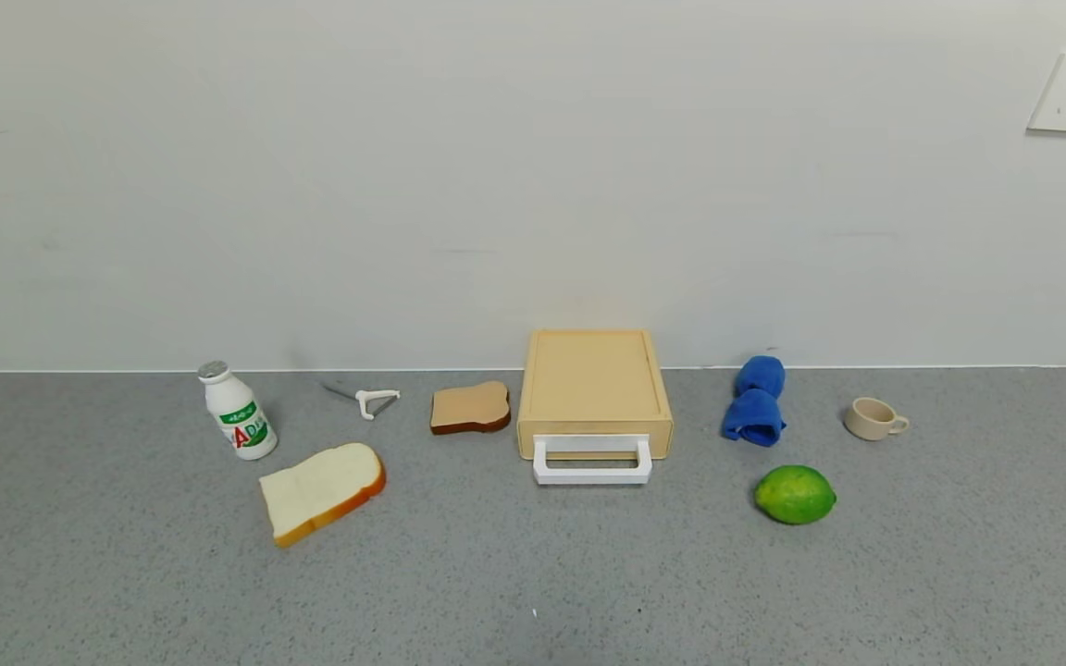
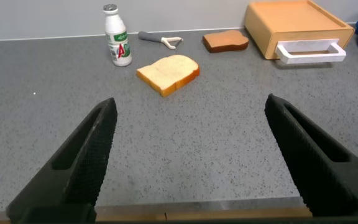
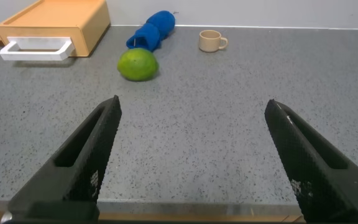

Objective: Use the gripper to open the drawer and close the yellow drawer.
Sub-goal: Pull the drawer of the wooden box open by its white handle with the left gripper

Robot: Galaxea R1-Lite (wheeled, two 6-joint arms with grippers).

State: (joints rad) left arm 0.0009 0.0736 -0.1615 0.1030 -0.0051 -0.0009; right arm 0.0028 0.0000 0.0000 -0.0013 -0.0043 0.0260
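The white loop handle [image 1: 592,461] lies low against the counter [image 1: 533,592], so a gripper coming in for it could scrape the grey surface or slip past the thin bar — and because the yellow drawer [image 1: 594,388] looks like a light box sitting loose, a pull on a poor hold might drag the whole box forward instead of sliding the tray out. The brown toast slice [image 1: 470,408] just beside the box on its left and the blue cloth [image 1: 755,403] near its right could also be knocked by an arm swinging in wide. The drawer sits shut at the back of the counter by the wall, handle facing the robot. Neither arm shows in the head view; both are held back near the counter's front edge, well apart from the drawer. The left gripper [image 2: 191,155] has its fingers spread wide with nothing between them, and the right gripper [image 3: 191,155] is likewise wide and empty — the lime [image 3: 137,65] lies between it and the drawer.
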